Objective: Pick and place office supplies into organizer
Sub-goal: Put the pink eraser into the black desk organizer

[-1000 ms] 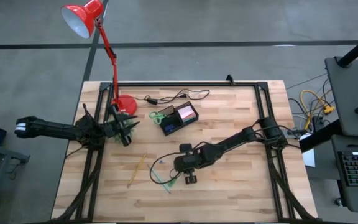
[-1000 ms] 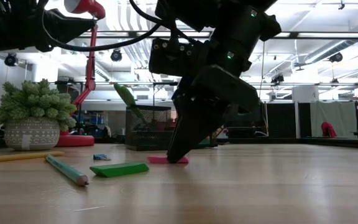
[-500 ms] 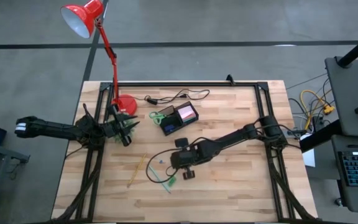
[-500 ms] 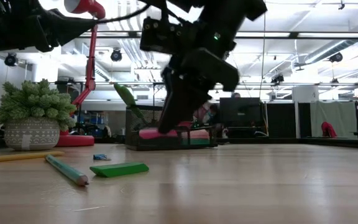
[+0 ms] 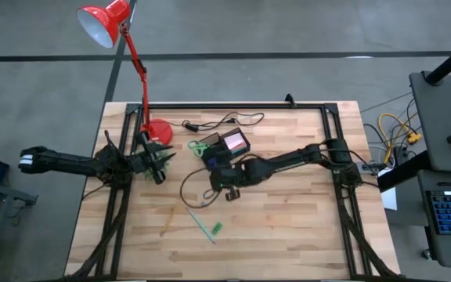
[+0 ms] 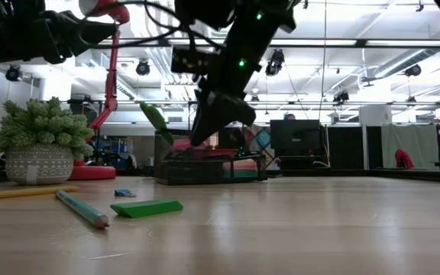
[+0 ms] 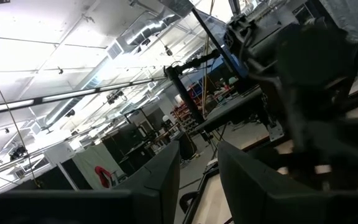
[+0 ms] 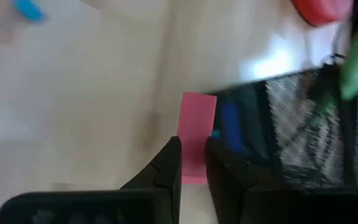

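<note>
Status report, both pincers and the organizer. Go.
Right pincer shut on pink piece, beside organizer. Left pincer parked near lamp base, open, empty. Nothing blocking.

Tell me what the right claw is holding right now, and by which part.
The right claw is shut on a flat pink piece, pinching one end so the rest sticks out ahead, near the black organizer. The left claw holds nothing.
</note>
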`<state>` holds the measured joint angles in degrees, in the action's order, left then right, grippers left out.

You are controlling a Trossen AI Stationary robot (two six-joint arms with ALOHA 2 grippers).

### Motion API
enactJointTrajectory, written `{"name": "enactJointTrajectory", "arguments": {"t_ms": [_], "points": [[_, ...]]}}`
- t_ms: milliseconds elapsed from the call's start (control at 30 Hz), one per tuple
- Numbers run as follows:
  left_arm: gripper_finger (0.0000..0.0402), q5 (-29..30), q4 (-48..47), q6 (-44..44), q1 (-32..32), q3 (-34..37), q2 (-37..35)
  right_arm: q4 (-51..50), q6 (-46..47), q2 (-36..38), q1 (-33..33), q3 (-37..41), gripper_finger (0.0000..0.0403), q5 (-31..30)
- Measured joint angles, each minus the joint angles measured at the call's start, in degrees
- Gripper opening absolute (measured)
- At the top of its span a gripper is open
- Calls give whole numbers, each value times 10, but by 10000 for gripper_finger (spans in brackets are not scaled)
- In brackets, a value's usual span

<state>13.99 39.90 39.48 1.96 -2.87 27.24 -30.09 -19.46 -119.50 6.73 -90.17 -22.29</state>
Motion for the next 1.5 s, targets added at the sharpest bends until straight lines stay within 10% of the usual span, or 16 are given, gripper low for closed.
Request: {"name": "enactJointTrajectory", "arguments": {"t_ms": [1500], "points": [[96,0,0,0,0,0,0,19,-50,0,-89,0,54,23]]}}
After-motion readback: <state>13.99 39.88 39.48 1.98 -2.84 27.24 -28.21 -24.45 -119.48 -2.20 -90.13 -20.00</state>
